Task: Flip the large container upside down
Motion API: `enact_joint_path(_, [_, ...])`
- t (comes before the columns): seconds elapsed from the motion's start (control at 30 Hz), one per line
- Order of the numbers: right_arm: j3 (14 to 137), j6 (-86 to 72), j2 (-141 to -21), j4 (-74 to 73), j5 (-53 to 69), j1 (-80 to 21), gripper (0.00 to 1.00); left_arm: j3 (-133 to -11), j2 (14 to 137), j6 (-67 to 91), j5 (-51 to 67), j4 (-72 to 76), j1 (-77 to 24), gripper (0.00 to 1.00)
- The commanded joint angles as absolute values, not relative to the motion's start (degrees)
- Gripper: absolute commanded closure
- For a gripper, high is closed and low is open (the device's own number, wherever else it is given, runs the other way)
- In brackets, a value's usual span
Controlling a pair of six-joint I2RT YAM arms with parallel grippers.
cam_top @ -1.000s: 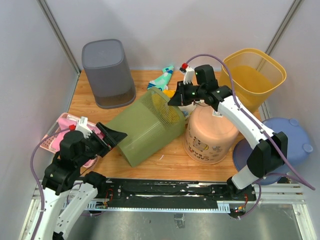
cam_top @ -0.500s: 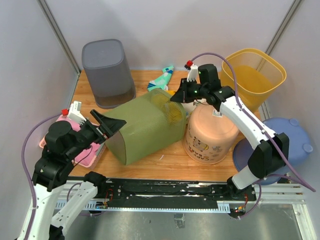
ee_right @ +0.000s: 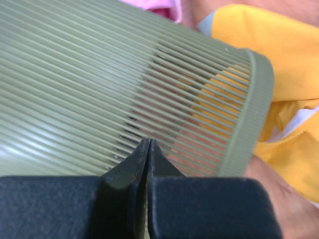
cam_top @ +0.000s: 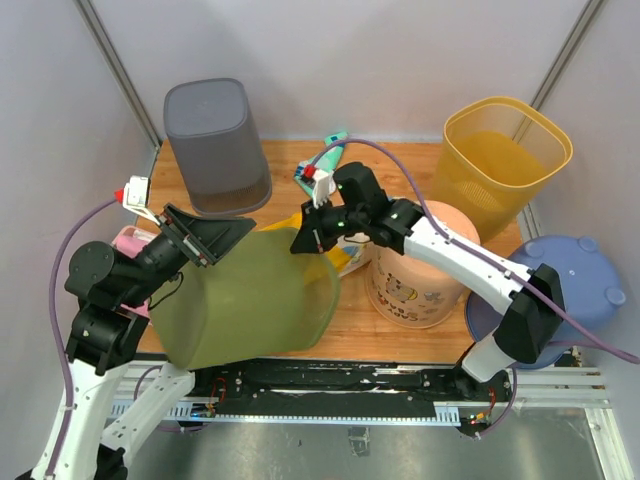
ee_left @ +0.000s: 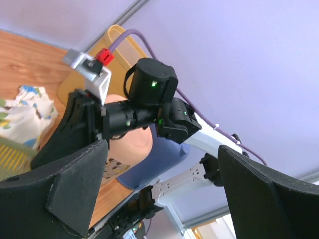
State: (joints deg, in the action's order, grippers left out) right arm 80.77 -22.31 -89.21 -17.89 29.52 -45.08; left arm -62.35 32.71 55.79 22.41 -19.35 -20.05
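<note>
Top external view: green slatted container (cam_top: 255, 300) tilted at near left. Left gripper (cam_top: 212, 235) spread wide, empty, by its far edge. Right gripper (cam_top: 300, 240) pinched closed, tips against the slatted wall. Rotate slowly, keeping both contacts steady.

This is a robotics lab test cell. Plain pale panel walls (cam_top: 400, 60), framed by slanting metal posts (cam_top: 118, 72), box in a small wooden desk (cam_top: 400, 158) at mid-frame. Two white-and-black arms (cam_top: 470, 255) are bolted side by side to a black metal rail (cam_top: 330, 380) along the bottom edge. Assorted plastic bins (cam_top: 215, 145) crowd the desk.
</note>
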Motion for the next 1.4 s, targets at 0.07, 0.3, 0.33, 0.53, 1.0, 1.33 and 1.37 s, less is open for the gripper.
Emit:
enact_joint_path(0.07, [78.5, -24.4, -91.7, -18.8, 35.6, -48.9, 1.00, -61.5, 33.5, 56.4, 26.7, -13.5, -20.2, 0.04])
enact_joint_path(0.3, [77.9, -24.2, -92.6, -19.0, 33.3, -49.0, 1.00, -58.3, 33.9, 56.8, 26.5, -11.6, -20.3, 0.04])
enact_joint_path(0.33, [77.7, -23.8, -92.6, -19.3, 32.7, -49.0, 1.00, -58.3, 34.0, 56.8, 26.5, -11.4, -20.2, 0.04])
enact_joint_path(0.53, [75.1, -22.5, -92.0, -21.3, 28.0, -47.1, 1.00, -60.0, 34.9, 55.1, 25.8, -13.2, -20.3, 0.04])
enact_joint_path(1.0, [74.1, -17.6, -91.5, -28.8, 15.1, -44.3, 0.90, -62.0, 36.0, 53.0, 23.9, -18.5, -20.3, 0.04])
enact_joint_path(1.33, [80.6, -15.7, -85.7, -31.5, 11.1, -43.7, 0.65, -67.3, 38.8, 47.8, 22.4, -24.8, -20.2, 0.01])
enact_joint_path(1.37, [80.8, -15.8, -84.7, -31.4, 10.6, -43.8, 0.62, -66.5, 39.2, 48.0, 23.1, -23.5, -20.3, 0.02])
